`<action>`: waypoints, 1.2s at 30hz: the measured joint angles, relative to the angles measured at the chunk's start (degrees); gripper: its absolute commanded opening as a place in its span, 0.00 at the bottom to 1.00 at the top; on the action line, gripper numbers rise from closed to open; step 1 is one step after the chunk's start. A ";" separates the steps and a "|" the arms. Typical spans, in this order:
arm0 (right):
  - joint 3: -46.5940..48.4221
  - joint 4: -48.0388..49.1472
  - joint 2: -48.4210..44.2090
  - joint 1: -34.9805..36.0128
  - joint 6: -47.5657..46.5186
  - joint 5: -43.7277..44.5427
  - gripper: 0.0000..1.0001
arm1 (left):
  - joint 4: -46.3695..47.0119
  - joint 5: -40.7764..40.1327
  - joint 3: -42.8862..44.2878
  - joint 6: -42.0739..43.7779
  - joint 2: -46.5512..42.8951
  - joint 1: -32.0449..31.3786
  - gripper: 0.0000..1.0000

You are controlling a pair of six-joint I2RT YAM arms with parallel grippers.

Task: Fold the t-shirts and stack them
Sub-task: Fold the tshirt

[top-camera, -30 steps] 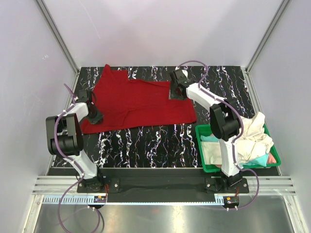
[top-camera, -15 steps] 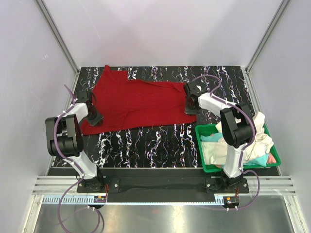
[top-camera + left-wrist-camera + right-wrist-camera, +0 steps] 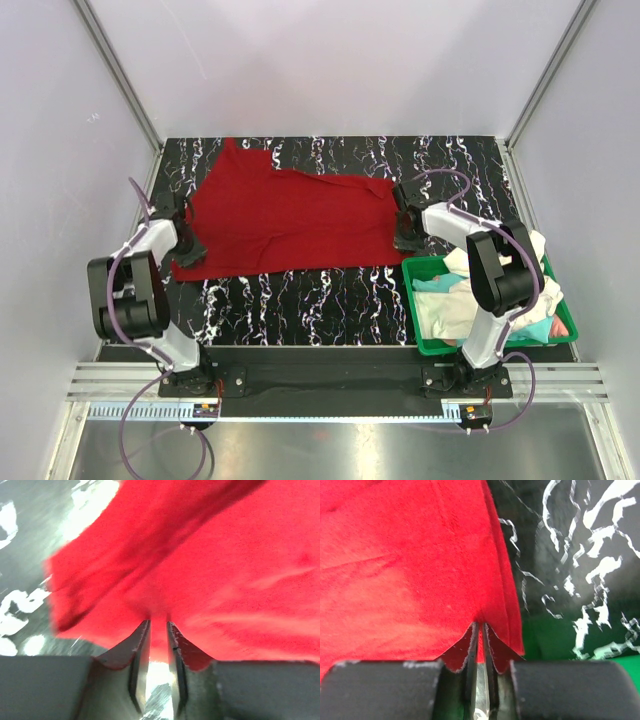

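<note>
so, left end effector (image 3: 157, 623) slightly open just over red t-shirt and right end effector (image 3: 479, 625) tight on it, green bin (image 3: 413, 310) beside latter

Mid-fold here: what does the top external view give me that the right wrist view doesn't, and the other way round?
Only the top external view shows the whole red t-shirt spread out, the left gripper at its left edge, and cream cloth heaped in the green bin. Only the right wrist view shows the right gripper up close, its jaws closed on the shirt's edge with cloth pinched between them. Both show the red shirt, the marbled black table and part of the green bin.
</note>
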 measured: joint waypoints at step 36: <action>3.13 -4.98 -0.15 -0.39 -0.13 -6.05 0.31 | -0.42 7.87 -3.85 -1.11 -0.87 13.35 0.04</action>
